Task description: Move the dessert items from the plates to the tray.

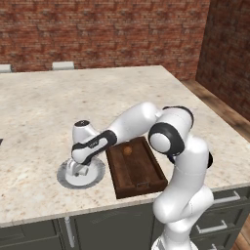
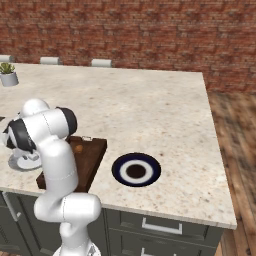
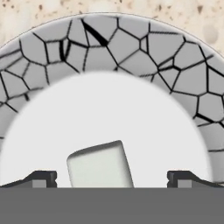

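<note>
My gripper is open and hangs low over the light grey plate, whose rim is patterned with cracks. The white cube-like dessert piece lies on the plate's white centre between the two fingertips, and neither touches it. From the left base view the hand reaches down onto this grey plate. The round brown ball rests in the dark wooden tray, just right of the plate. The blue-rimmed plate lies right of the tray with nothing on it.
The counter's front edge runs just below the plate and tray. A small potted plant stands at the far left of the counter. My own arm arches over the tray. Brick walls stand behind.
</note>
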Tool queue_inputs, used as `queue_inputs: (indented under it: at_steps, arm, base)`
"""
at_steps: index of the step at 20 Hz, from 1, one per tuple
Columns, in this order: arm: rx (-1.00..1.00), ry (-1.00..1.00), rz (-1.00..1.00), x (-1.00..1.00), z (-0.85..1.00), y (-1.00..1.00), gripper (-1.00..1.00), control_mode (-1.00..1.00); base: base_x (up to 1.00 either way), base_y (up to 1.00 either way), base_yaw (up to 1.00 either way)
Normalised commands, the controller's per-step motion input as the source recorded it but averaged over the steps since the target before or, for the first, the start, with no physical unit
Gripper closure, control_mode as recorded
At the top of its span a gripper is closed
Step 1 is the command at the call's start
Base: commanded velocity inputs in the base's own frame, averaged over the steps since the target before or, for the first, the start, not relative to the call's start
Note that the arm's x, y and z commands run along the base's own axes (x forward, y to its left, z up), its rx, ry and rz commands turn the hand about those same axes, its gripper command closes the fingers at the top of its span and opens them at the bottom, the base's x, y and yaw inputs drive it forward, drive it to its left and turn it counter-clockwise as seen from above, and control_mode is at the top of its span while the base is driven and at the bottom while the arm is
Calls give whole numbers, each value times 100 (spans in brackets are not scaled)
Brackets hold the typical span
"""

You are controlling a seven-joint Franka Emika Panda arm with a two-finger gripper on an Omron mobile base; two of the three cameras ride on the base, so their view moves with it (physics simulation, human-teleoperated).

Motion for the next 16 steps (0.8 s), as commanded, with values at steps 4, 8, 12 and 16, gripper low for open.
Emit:
queue_inputs:
  at_steps: [4, 8, 12, 16]
  arm:
    - [0, 0, 0, 0, -23, 0, -100, -100]
    - [0, 0, 0, 0, -10, 3, -100, -100]
    - [0, 0, 0, 0, 0, 1, -100, -100]
    - [0, 0, 0, 0, 0, 0, 100, -100]
  base:
    - [0, 0, 0]
    - [0, 0, 0]
    - [0, 0, 0]
    - [0, 0, 0]
